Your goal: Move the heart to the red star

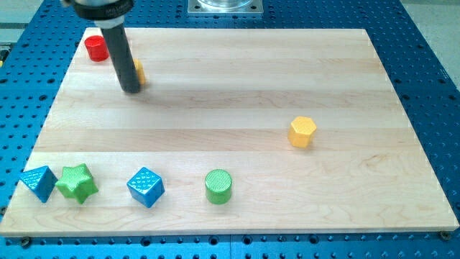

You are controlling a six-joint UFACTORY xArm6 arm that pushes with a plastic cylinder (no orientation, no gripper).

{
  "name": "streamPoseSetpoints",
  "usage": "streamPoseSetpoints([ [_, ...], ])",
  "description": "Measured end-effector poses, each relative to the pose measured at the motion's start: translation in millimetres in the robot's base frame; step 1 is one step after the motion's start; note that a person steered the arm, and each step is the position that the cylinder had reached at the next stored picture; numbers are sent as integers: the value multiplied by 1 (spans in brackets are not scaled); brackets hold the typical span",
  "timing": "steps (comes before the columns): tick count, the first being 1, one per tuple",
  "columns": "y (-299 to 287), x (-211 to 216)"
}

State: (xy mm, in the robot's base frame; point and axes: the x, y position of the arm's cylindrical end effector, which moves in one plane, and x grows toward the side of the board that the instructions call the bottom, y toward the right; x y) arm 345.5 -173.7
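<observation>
Wooden bench [237,86], taken left to right with the red block as landmark. Along the view's bottom edge, far below the red block, stand a blue block [38,183], a green star [77,183], a blue cube [146,187] and a green cylinder [218,186]. The red block [95,48], a cylinder, sits at the view's top-left corner. The tip [131,90] rests just right of and below it, touching an orange block [139,71], presumably the heart, mostly hidden behind the rod. A yellow hexagonal block [302,132] lies far right. The arm has no jaws. Judged progress: nearly complete; a short push toward the red block remains.
</observation>
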Motion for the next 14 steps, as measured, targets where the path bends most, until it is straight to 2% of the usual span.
streamPoseSetpoints([
  [1, -2, -41],
  [2, -3, -61],
  [4, 30, -69],
  [6, 14, -95],
  [7, 17, -87],
  [9, 140, -16],
  [10, 202, 5],
  [14, 308, 9],
])
